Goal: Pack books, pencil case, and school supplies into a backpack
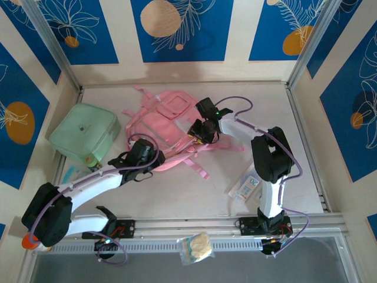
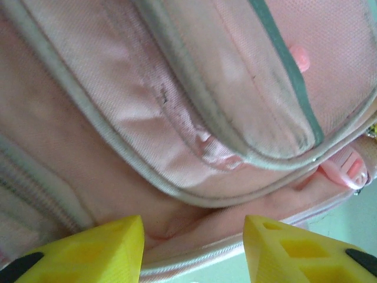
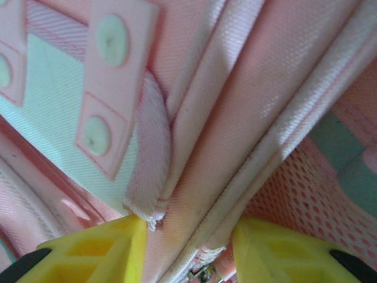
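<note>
Top external: backpack [image 1: 168, 118] flat on surface [image 1: 206, 191]. Left tool [image 2: 193, 227], right tool [image 3: 189, 227] straddle its fabric; clamped or not, cannot tell. Risk: weak pinch, fabric slips, opening falls shut.

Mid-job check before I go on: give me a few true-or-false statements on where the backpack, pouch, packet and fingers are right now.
1. The pink backpack lies on the table, with both arms reaching onto it. True.
2. The mint-green pouch sits to the right of the backpack. False: it sits to its left.
3. The white packet is packed inside the backpack. False: it lies on the table beside the right arm.
4. The left fingers stand apart, with pink fabric just ahead of them. True.
5. The right fingers point at bare table. False: backpack fabric runs between them.
</note>
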`<state>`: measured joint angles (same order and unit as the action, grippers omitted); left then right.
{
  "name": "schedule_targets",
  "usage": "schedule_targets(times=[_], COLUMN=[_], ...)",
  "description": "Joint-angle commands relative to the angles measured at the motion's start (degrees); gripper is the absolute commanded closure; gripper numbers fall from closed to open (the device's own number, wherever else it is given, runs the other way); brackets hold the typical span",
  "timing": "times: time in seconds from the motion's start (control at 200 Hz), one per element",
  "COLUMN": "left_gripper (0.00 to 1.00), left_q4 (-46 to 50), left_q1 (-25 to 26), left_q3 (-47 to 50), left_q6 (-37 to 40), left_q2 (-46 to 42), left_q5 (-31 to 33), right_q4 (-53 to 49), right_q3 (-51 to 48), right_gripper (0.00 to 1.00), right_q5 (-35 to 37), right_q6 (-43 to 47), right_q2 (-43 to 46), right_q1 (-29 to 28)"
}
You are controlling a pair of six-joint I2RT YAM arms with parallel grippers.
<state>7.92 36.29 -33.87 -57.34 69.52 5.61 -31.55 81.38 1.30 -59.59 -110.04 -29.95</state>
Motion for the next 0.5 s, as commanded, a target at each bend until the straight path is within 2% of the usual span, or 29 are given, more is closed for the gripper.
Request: schedule_targets(times=[0.0,0.09,0.185,0.28,0.375,0.495], left_gripper=[0.52,0.53,0.53,0.53,0.54,0.54], left_q4=[2.91,2.51,1.15,0.91,0.30,-1.43], left_q1=[-0.38,-0.70,-0.89,-1.14,-1.14,-1.69], left_q3=[2.83,4.10,5.51,5.48,5.86,6.80], left_q6=[-0.92,-0.58,-0.40,-0.30,-0.31,-0.11], left_q2=[0.49,0.64,0.27,1.05,1.78,3.19], left_q5=[0.37,1.64,2.13,1.58,1.98,2.41], right_q4=[-1.42,-2.20,-2.97,-2.39,-2.25,-1.32], right_q3=[0.26,-0.65,1.22,3.59,5.29,5.17], right_gripper=[0.49,0.46,0.47,0.55,0.60,0.78], right_q5=[2.07,3.37,2.53,0.41,2.10,0.08], right_q6=[1.05,0.97,1.57,2.42,3.63,4.31], right_q2=[0.73,2.02,-0.29,-3.83,-5.47,-5.32], right_q1=[1.34,2.69,4.59,4.96,4.39,5.29])
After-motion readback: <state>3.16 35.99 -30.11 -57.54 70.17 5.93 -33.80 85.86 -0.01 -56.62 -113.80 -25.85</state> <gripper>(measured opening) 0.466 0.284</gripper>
